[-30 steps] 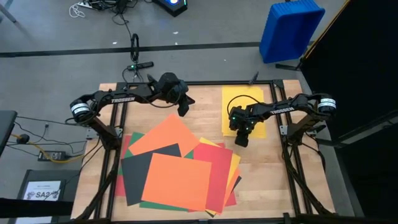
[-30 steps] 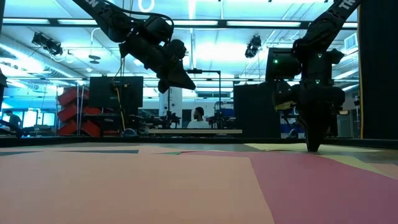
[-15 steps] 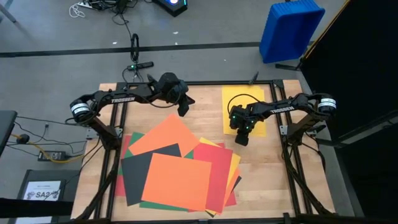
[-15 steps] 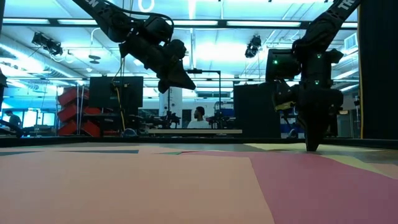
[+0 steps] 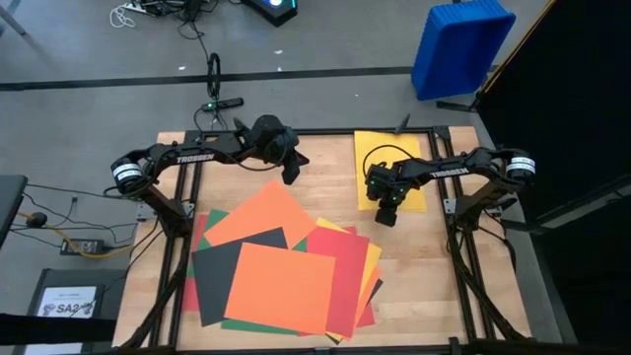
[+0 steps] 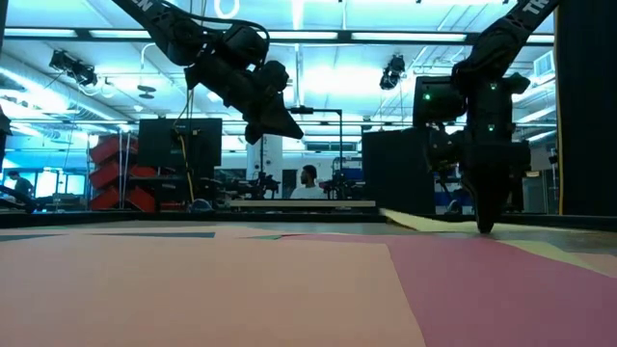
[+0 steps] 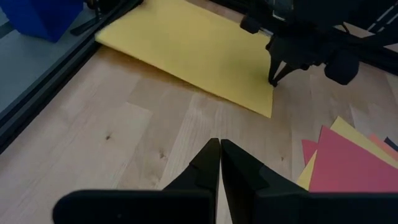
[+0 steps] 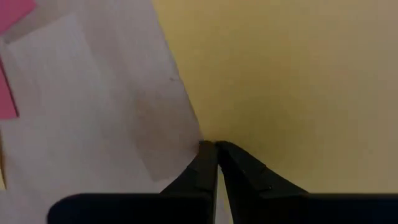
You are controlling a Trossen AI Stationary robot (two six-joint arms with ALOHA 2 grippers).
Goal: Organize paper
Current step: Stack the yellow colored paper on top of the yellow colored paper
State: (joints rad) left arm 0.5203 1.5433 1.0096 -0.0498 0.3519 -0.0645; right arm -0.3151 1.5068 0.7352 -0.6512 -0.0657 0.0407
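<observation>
Wooden table [image 5: 325, 187] carries the yellow sheet [image 5: 389, 158], whose near corner the closed right gripper [image 5: 386, 217] pinches; sliding could buckle it.

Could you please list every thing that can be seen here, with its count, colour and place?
yellow sheet: one, yellow, far right part of the table, alone, near corner in the right gripper.
paper pile: many overlapping sheets, orange, red, yellow, green, dark grey, near middle of the table.
table: one, light wood with a dark frame.
bin: one, blue, on the floor beyond the table.
printed sheet: one, white, on the floor left of the table.
person: one, far back in the room.
left gripper: shut, raised above the table, just left of centre.
right gripper: shut, tips pinching the yellow sheet's corner.
</observation>
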